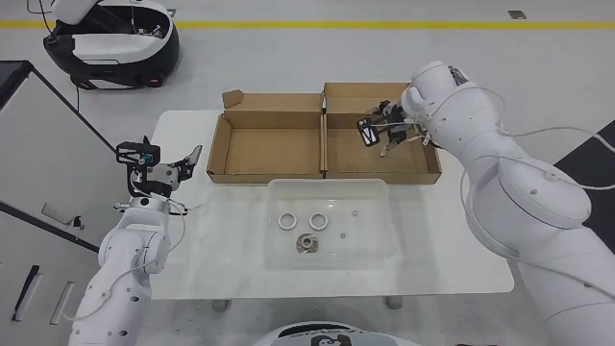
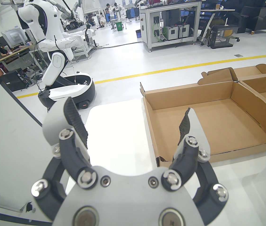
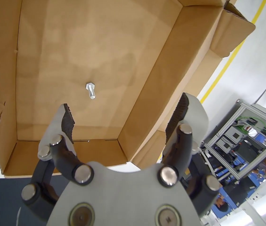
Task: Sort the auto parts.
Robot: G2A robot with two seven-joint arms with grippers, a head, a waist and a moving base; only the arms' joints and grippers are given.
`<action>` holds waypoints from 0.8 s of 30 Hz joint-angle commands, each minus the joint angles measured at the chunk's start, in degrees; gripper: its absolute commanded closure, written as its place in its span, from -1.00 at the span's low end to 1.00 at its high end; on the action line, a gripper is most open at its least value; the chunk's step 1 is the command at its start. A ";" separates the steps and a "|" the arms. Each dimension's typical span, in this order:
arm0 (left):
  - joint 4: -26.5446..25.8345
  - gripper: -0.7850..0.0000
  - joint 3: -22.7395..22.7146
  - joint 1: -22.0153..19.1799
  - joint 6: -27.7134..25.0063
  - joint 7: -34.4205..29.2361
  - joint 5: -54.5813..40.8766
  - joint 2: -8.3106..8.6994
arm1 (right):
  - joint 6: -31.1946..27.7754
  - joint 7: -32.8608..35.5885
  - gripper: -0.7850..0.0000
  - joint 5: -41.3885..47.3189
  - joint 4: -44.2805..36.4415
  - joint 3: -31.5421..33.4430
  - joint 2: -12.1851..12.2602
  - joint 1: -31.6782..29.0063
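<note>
The right gripper [image 1: 377, 127] is hovering spread and empty over the upper-right box [image 1: 430, 159], where a bolt [image 3: 90, 90] is lying on the floor, apparently sorted. The left gripper [image 1: 181, 161] is hanging spread at far left, while rings [image 1: 287, 220] are sitting in the centre tray [image 1: 377, 185], likely unsorted.

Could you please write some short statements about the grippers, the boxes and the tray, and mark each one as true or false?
1. The right gripper is open above the right cardboard box. True.
2. A bolt lies on the floor of that box. True.
3. The left gripper is shut on a white ring. False: it is open and holds nothing, beside the left cardboard box.
4. The clear tray holds only bolts. False: two white rings and a metal part lie in it.
</note>
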 commanded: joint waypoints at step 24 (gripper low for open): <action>0.00 -1.00 0.00 0.00 0.00 0.00 0.00 0.00 | -5.69 23.64 -1.00 15.79 -36.66 9.87 12.08 -4.20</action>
